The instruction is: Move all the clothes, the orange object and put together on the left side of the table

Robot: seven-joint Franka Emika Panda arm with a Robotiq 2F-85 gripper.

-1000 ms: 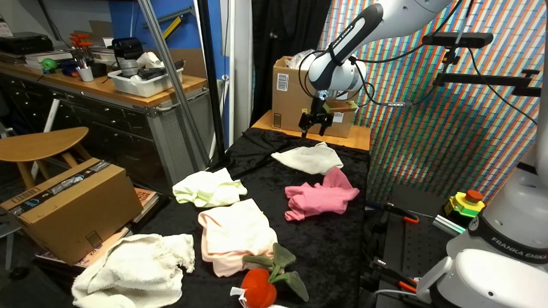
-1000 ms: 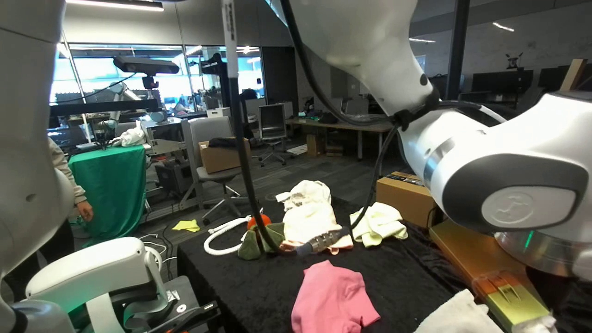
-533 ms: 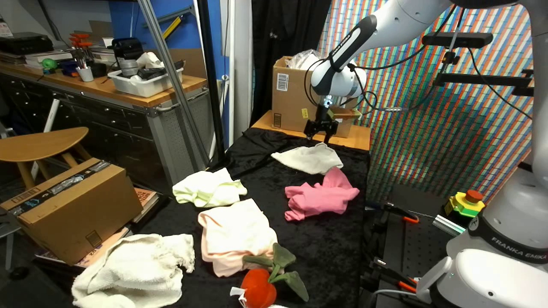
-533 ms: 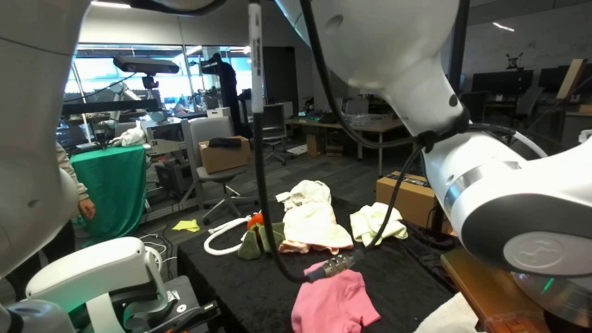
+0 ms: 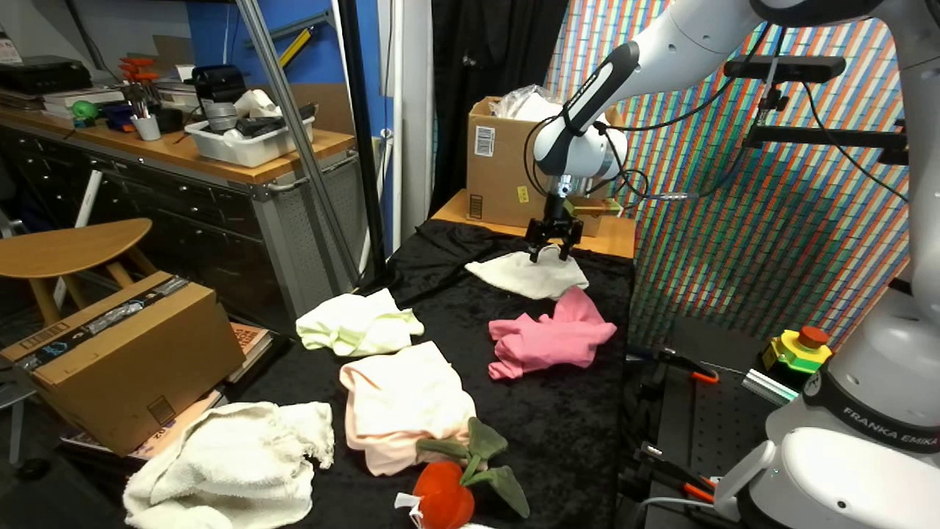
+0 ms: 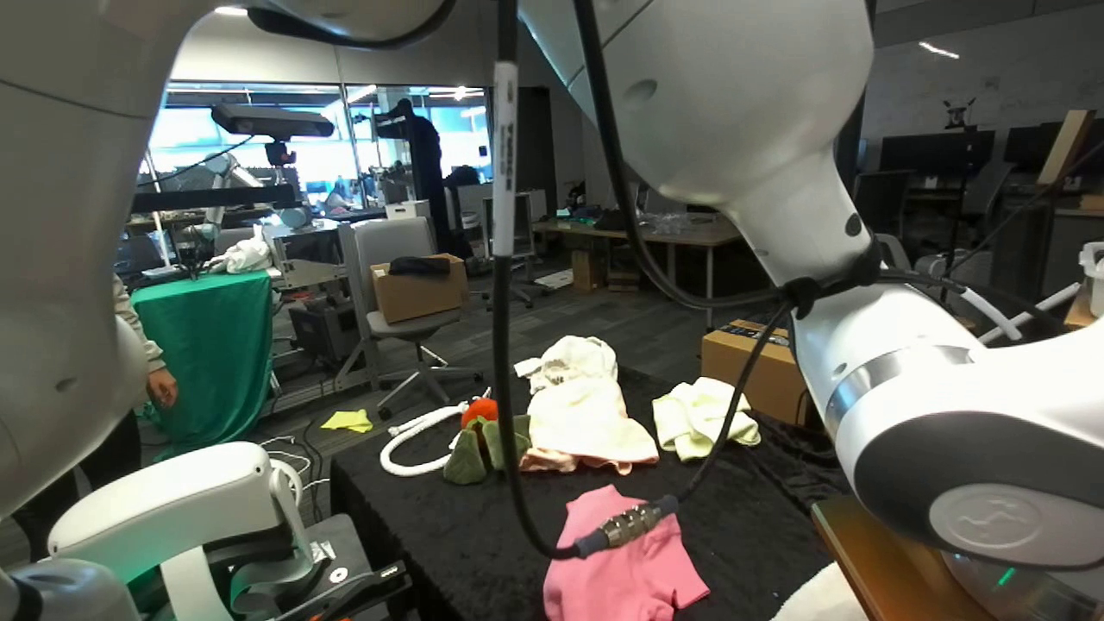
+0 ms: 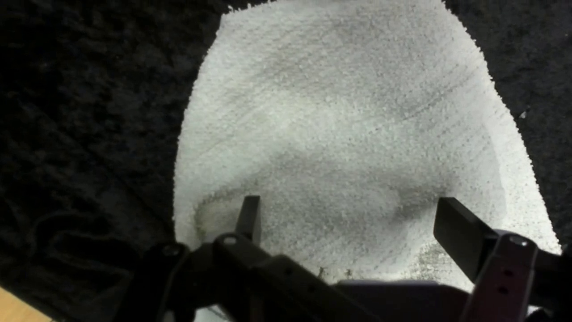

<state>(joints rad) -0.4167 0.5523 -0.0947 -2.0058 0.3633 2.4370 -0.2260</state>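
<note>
A greyish-white cloth (image 5: 521, 278) lies at the far end of the black-covered table and fills much of the wrist view (image 7: 339, 120). My gripper (image 5: 549, 256) is over its far edge. In the wrist view the gripper's fingers (image 7: 348, 199) are wide apart with cloth below and between them; touching cannot be told. A pink cloth (image 5: 551, 339) lies nearer. A pale yellow-green cloth (image 5: 358, 323), a peach cloth (image 5: 407, 397) and a cream towel (image 5: 235, 463) lie along the other side. An orange object (image 5: 444, 496) with green leaves touches the peach cloth.
A cardboard box stands on the wooden end behind the gripper. Another cardboard box (image 5: 132, 360) sits on books beside the table. A white cord (image 6: 414, 440) lies near the orange object. The arm's cable (image 6: 634, 522) hangs in front of the pink cloth in an exterior view.
My gripper has come down and slightly right, from above the table's far end to the greyish-white cloth. The clothes and orange object have not moved.
</note>
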